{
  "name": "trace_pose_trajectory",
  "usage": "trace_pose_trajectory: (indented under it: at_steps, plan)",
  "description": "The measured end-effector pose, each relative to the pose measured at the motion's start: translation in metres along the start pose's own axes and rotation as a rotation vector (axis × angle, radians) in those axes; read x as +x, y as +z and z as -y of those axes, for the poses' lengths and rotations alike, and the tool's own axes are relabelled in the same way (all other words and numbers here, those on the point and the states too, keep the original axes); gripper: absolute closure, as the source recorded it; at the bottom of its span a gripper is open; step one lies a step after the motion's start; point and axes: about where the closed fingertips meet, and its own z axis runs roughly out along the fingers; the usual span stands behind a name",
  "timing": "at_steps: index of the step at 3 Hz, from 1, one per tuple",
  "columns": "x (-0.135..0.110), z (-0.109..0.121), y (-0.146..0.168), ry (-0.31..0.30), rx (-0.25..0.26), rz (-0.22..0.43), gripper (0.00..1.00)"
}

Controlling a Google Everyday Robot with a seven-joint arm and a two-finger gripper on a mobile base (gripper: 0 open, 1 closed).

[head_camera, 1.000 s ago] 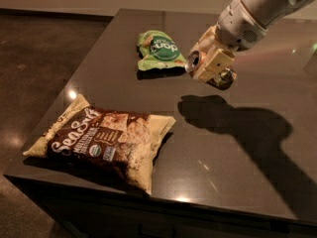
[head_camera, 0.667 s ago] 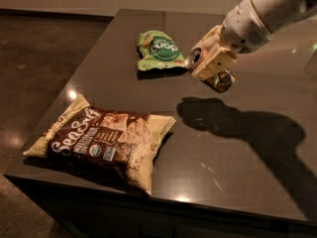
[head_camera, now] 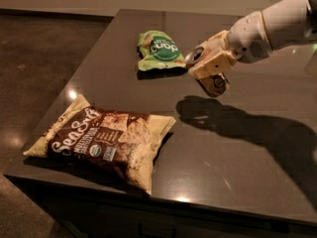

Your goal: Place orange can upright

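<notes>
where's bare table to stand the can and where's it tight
The gripper, holding the orange can tilted, hangs above the table, right of the green snack bag. Widest bare patch: below it, right of the brown chip bag, out to the front edge. Tightest: beside that green bag.

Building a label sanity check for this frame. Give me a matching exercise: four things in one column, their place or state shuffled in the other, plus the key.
Things:
1. orange can
2. green snack bag
3. brown-and-cream chip bag
4. gripper

Places or states:
A. lies flat at the near left corner of the table
B. lies flat on the far part of the table, just left of the gripper
C. held tilted above the table, its shadow on the surface below
D. shut around the can, at the end of the arm that comes in from the right

Pairs: 1-C, 2-B, 3-A, 4-D
</notes>
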Motion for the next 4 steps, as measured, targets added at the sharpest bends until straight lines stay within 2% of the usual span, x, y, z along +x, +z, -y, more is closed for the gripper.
trace_pose_trajectory:
  at_steps: [2, 3, 4]
  plan:
    - [-0.003, 0.021, 0.008, 0.083, 0.051, 0.171, 1.00]
    - [0.002, 0.032, 0.011, 0.100, 0.064, 0.258, 1.00]
    - [0.005, 0.037, 0.012, 0.107, 0.069, 0.303, 1.00]
